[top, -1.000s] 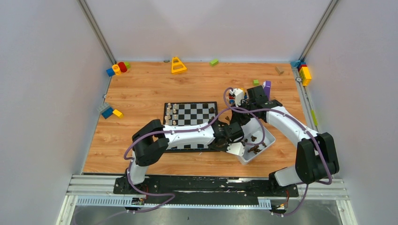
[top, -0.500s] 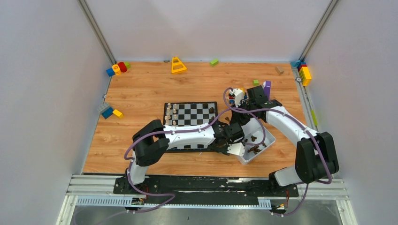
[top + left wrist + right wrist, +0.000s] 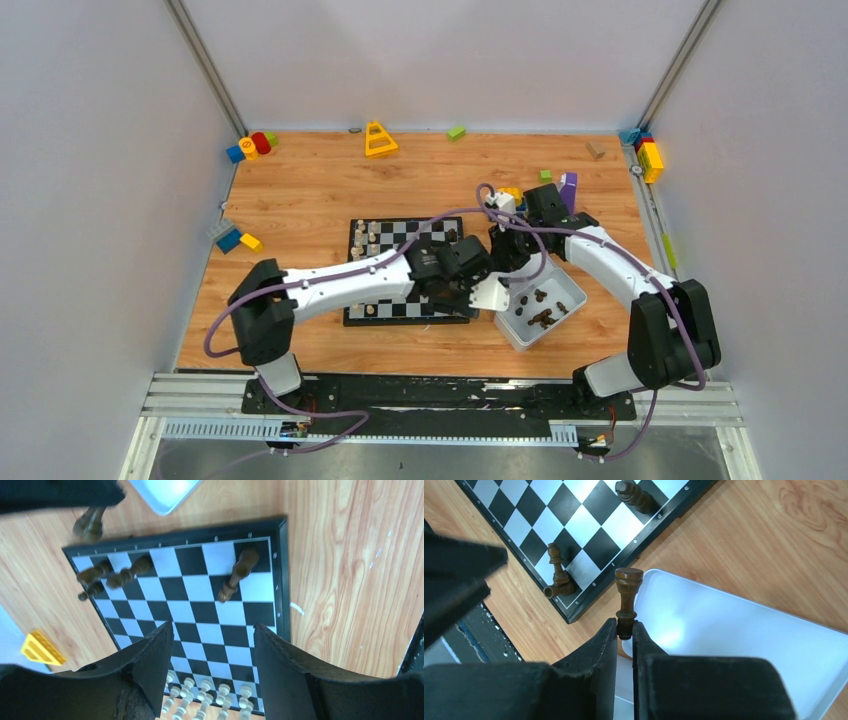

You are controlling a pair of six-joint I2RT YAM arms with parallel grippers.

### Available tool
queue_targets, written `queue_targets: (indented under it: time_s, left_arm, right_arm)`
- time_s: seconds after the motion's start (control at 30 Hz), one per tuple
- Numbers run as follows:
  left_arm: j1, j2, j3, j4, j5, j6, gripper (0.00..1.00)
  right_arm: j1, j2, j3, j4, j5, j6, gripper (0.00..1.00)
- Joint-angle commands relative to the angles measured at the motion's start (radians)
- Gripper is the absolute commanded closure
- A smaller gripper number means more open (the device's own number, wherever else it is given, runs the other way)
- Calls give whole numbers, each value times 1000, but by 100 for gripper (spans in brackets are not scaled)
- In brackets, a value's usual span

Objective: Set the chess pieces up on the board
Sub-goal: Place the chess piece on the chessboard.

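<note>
Board middle: the squares of the board (image 3: 200, 615) between the cream row (image 3: 210, 702) and the dark pieces are bare; the left gripper (image 3: 212, 626) hangs above them, fingers spread wide
Board's tray-side end: two dark pieces sit near one corner; a dark cluster (image 3: 112, 575) crowds the other, some seemingly toppled
Beside that end: the white tray (image 3: 515, 335) lies just beside the board; the right gripper (image 3: 625, 627), clamped on a held dark piece (image 3: 626, 597), hangs over the gap
Board's near half: the left arm (image 3: 340, 285) spans it
Beyond the board's far edge: bare wood up to the toy blocks (image 3: 379, 140)
</note>
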Motion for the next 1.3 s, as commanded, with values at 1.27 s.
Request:
queue_targets:
  time_s: [1.27]
  left_arm:
    - [704,-217,-161,358,1147,-396,26]
  right_arm:
    - [240,79,315,-52,-226,-47,98]
